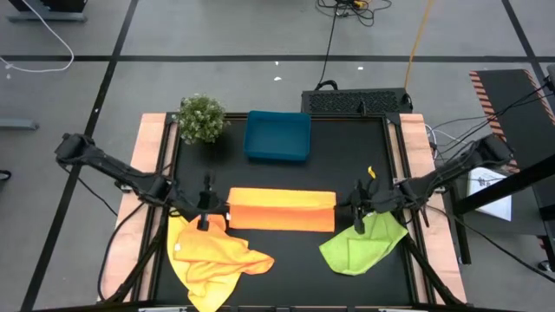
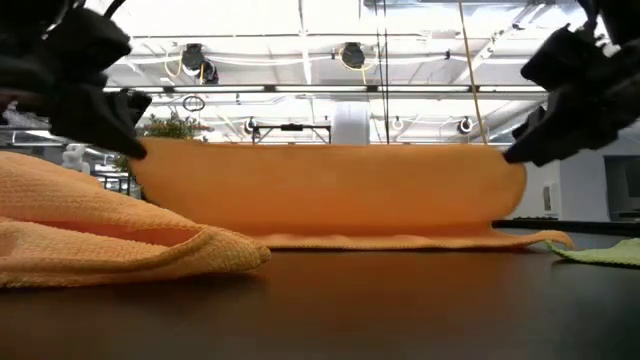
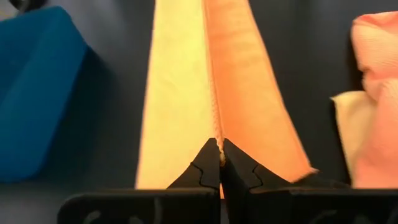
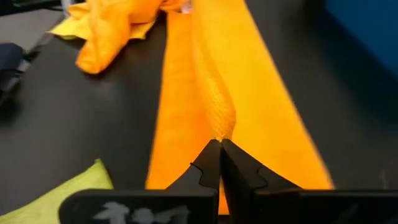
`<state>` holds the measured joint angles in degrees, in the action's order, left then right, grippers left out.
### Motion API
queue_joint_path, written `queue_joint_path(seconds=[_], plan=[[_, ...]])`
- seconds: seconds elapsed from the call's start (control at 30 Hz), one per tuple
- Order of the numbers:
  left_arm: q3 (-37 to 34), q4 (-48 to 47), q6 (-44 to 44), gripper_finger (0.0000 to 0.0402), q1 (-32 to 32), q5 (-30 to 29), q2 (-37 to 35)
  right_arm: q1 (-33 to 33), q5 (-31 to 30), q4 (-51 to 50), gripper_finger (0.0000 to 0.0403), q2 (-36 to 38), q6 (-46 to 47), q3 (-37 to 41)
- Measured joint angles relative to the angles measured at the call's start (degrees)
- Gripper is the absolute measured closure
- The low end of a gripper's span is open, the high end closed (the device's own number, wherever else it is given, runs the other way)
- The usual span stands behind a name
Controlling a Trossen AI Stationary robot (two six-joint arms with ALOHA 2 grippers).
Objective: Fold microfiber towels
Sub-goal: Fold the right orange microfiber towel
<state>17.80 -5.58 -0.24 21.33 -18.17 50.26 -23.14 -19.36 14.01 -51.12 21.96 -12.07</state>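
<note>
An orange microfiber towel [image 1: 282,210] stretches across the table's middle between my two grippers. In the low view it stands up like a low wall [image 2: 330,190], its bottom edge [image 2: 400,241] lying on the table. My left gripper [image 1: 206,210] is shut on its left end and my right gripper [image 1: 357,210] on its right end. A crumpled yellow towel [image 1: 212,256] lies near the front left and a lime green towel [image 1: 364,244] near the front right; both rest on the table. My left gripper pinches the raised top ridge [image 3: 218,144] of the orange towel at its left end between its two fingertips. The fingers come from the table's left, slanting down, along the towel's length. Cloth falls away on both sides of the ridge. My right gripper pinches the same ridge at its right end [image 4: 221,132] between its fingertips, coming from the table's right and slanting a little down, along the towel. The ridge runs fairly straight between the two grippers, and the towel's lower part lies on the table.
A blue tray [image 1: 277,136] stands at the far middle of the table with a small green plant [image 1: 201,118] to its left. The yellow towel [image 2: 100,230] fills the near left of the low view.
</note>
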Motion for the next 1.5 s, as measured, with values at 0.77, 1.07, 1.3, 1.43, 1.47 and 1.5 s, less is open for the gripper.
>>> queue_joint_path(seconds=[0.77,1.07,1.3,1.43,1.47,1.5], plan=[[-8.5,18.7,-5.3,0.0223,5.8,0.9,0.0,-5.9,7.6,19.7,0.0326,-17.8,7.4,1.9],[-8.5,18.8,-6.0,0.0215,2.4,-6.8,0.0,-3.7,-3.0,20.3,0.0294,-17.8,3.9,1.9],[-8.5,18.7,-7.5,0.0238,-4.2,1.4,0.6,2.9,-0.7,19.1,0.0293,-17.8,1.3,1.9],[-8.5,18.4,-7.8,0.0253,-5.9,2.7,3.2,5.1,1.3,17.1,0.0293,-17.8,1.3,1.9],[-8.5,18.6,-7.9,0.0256,-6.5,2.7,4.2,5.4,1.4,16.2,0.0294,-17.8,1.3,1.9],[-8.5,19.0,-8.0,0.0259,-7.0,2.7,5.2,5.6,1.4,15.7,0.0295,-17.8,1.3,1.9]])
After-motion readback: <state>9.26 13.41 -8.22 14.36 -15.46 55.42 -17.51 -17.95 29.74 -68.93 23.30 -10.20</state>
